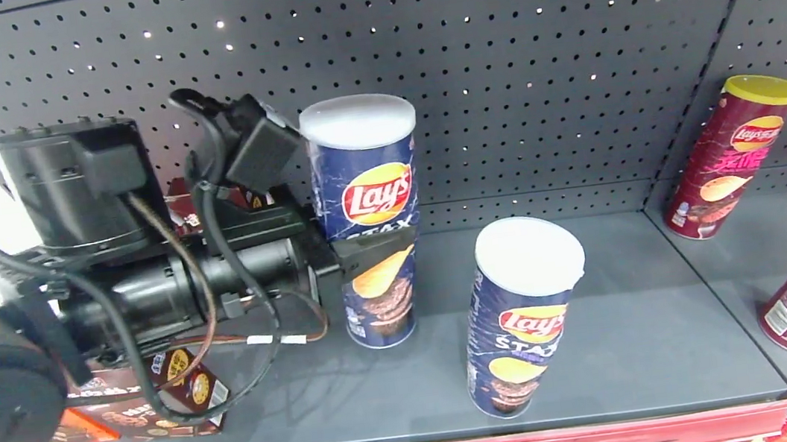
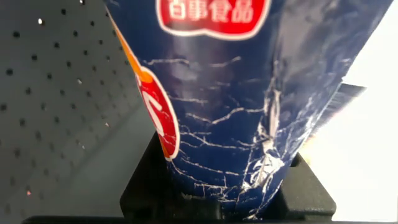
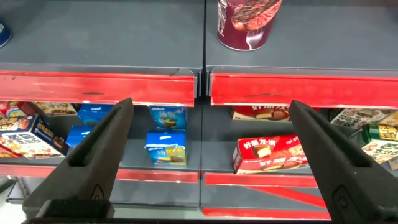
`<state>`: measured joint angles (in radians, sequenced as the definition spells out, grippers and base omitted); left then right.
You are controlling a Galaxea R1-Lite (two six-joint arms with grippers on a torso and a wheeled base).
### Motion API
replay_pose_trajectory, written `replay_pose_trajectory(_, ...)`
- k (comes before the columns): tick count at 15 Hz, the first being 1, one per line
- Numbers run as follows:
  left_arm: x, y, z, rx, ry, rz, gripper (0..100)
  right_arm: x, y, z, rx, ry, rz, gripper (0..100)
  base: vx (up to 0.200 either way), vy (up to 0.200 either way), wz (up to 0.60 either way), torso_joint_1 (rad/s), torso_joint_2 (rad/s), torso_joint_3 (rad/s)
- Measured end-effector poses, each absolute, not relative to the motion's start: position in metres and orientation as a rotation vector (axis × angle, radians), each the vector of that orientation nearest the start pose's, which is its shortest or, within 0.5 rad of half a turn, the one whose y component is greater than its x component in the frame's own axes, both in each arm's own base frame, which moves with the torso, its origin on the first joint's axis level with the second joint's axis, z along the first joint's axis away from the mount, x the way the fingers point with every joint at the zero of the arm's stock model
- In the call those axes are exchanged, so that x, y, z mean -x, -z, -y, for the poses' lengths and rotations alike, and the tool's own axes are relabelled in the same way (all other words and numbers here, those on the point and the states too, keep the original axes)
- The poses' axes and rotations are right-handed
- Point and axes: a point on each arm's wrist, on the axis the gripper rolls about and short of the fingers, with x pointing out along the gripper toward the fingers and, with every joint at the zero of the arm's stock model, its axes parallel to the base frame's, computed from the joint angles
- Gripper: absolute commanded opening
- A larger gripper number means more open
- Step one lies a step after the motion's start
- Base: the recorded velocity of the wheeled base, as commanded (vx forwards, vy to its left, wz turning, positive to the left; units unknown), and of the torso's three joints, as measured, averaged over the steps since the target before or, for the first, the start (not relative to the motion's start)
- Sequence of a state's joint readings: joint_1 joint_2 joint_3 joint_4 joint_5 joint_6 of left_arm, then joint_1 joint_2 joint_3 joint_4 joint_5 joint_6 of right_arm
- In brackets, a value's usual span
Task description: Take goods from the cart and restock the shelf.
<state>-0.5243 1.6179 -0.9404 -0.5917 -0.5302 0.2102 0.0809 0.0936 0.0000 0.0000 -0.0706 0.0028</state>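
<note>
step: placing stage of the restock, as I'm judging it; the held can (image 1: 367, 202) is being carried upright at the shelf (image 1: 641, 341), and release is not yet done
held can: blue chip can with a white lid, held up over the middle of the shelf, short of the pegboard (image 1: 530, 46); its base is still off the shelf
left gripper: the left gripper (image 1: 369, 252) is clamping the held can around its lower middle, one finger crossing the front of the label; in the left wrist view the can (image 2: 249, 112) is sitting tight between the jaws
left arm pose: lying roughly horizontal over the left part of the shelf, wrist pointing right toward the can, passing over the boxes (image 1: 160, 400)
right gripper: the right gripper (image 3: 210, 102) is hanging wide apart with nothing in it, facing the red shelf edges and the lower shelves (image 3: 168, 146) of boxed goods
second can: matching blue second can (image 1: 524, 310) is standing upright nearer the front edge, right of the held can and apart from it
maroon cans: two maroon cans (image 1: 731, 157) are sitting on the next shelf section, well apart to the right
next move: likely calling for setting the base down, spreading the jaws, then backing the arm straight left
risk: the finger may be dragging the tall can over on withdrawal; the second can is near enough to get knocked
</note>
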Motion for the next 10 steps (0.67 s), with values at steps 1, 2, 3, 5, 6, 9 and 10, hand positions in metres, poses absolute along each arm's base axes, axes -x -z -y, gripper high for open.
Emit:
replay_pose_trajectory(1, -0.264, -0.239, 0.165, -0.199, 1.055, 0.035, 0, 0.016, -0.077, 0.003, 0.004, -0.01, -0.094, 100, 0.0, 0.0, 0.0, 0.0, 0.0, 0.0)
replay_pose_trajectory(2, -0.277, -0.238, 0.172, -0.201, 1.053, 0.049, 0, 0.016, -0.077, 0.003, 0.004, -0.01, -0.094, 100, 0.0, 0.0, 0.0, 0.0, 0.0, 0.0)
replay_pose_trajectory(3, -0.288, -0.239, 0.178, -0.2, 1.051, 0.06, 0, 0.015, -0.077, 0.003, 0.004, -0.01, -0.094, 100, 0.0, 0.0, 0.0, 0.0, 0.0, 0.0)
replay_pose_trajectory(5, -0.313, -0.239, 0.191, -0.155, 1.047, 0.065, 0, 0.015, -0.077, 0.003, 0.004, -0.011, -0.094, 100, 0.0, 0.0, 0.0, 0.0, 0.0, 0.0)
replay_pose_trajectory(6, -0.322, -0.238, 0.196, -0.136, 1.045, 0.064, 0, 0.015, -0.077, 0.003, 0.004, -0.01, -0.094, 100, 0.0, 0.0, 0.0, 0.0, 0.0, 0.0)
replay_pose_trajectory(9, -0.345, -0.226, 0.202, -0.122, 1.053, 0.068, 0, 0.015, -0.077, 0.003, 0.004, -0.01, -0.095, 100, 0.0, 0.0, 0.0, 0.0, 0.0, 0.0)
replay_pose_trajectory(10, -0.351, -0.219, 0.203, -0.122, 1.059, 0.056, 0, 0.015, -0.077, 0.003, 0.004, -0.01, -0.095, 100, 0.0, 0.0, 0.0, 0.0, 0.0, 0.0)
